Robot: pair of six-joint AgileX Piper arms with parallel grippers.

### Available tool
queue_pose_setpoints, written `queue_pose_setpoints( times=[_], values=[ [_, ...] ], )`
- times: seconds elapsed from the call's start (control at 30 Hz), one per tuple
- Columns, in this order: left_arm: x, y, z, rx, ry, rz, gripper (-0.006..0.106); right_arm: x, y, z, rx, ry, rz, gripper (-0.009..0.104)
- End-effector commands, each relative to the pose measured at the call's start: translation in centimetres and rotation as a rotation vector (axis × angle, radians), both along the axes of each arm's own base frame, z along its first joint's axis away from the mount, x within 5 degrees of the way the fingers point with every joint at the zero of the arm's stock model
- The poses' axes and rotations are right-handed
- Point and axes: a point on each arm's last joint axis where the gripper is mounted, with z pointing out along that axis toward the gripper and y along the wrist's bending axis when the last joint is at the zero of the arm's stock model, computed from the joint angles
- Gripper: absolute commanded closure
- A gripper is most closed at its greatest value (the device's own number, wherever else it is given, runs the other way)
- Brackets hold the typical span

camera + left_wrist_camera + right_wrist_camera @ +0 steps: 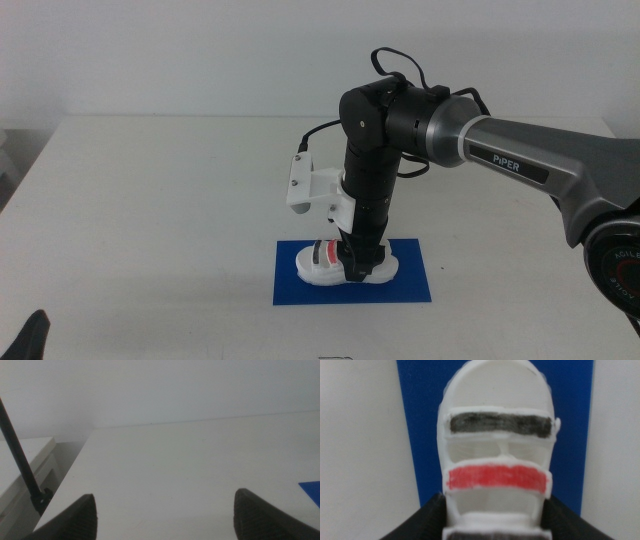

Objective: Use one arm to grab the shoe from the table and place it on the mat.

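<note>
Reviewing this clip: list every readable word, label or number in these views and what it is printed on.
"PIPER": white letters on the grey link of the right arm, middle view.
Round marking on that arm's base: too small and cut off to read.
The shoe, mat and table show no text.

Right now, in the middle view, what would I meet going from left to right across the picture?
Waiting left gripper at the bottom corner → bare white table → blue mat's left edge → shoe on the mat, right gripper at it → grey arm marked PIPER.
</note>
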Motion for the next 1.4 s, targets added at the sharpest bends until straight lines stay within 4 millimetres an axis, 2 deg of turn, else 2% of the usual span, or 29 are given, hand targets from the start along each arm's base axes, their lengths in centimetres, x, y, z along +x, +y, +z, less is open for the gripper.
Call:
queue_pose_setpoints(
  times=[0.0,0.13,0.27,0.33,0.43,0.63,0.8,0.9,1.03,1.13,1.2,1.37],
  values=[
    [-0.1,0.0,1.0,-0.025,-0.105,-0.002,0.007,-0.1,-0.4,3.7,0.032,-0.069,0.007,0.047],
    [-0.1,0.0,1.0,-0.025,-0.105,-0.002,0.007,0.0,-0.5,3.7,0.026,-0.073,0.008,0.033],
    [-0.1,0.0,1.0,-0.025,-0.105,-0.002,0.007,-0.1,-0.5,3.7,0.023,-0.072,0.009,0.030],
    [-0.1,0.0,1.0,-0.025,-0.105,-0.002,0.007,-0.2,-0.6,4.4,0.035,-0.071,-0.030,0.030],
    [-0.1,0.0,1.0,-0.025,-0.105,-0.002,0.007,-0.7,-1.0,6.8,0.066,-0.108,-0.067,0.030],
    [-0.1,0.0,1.0,-0.025,-0.105,-0.002,0.007,-3.1,-3.0,14.4,0.157,-0.227,-0.127,0.030],
    [-0.1,0.0,1.0,-0.025,-0.105,-0.002,0.007,-6.3,-6.0,21.2,0.227,-0.368,-0.202,0.030],
    [-0.1,0.0,1.0,-0.025,-0.105,-0.002,0.007,-8.1,-7.8,24.3,0.268,-0.446,-0.275,0.030],
    [-0.1,0.0,1.0,-0.025,-0.105,-0.002,0.007,-10.0,-10.3,27.3,0.290,-0.554,-0.374,0.030],
    [-0.1,0.0,1.0,-0.025,-0.105,-0.002,0.007,-12.1,-13.4,30.1,0.387,-0.601,-0.512,0.030],
    [-0.1,0.0,1.0,-0.025,-0.105,-0.002,0.007,-13.9,-15.6,31.2,0.462,-0.624,-0.601,0.030],
    [-0.1,0.0,1.0,-0.025,-0.105,-0.002,0.007,-17.7,-20.8,31.0,0.609,-0.668,-0.855,0.030]
  ],
)
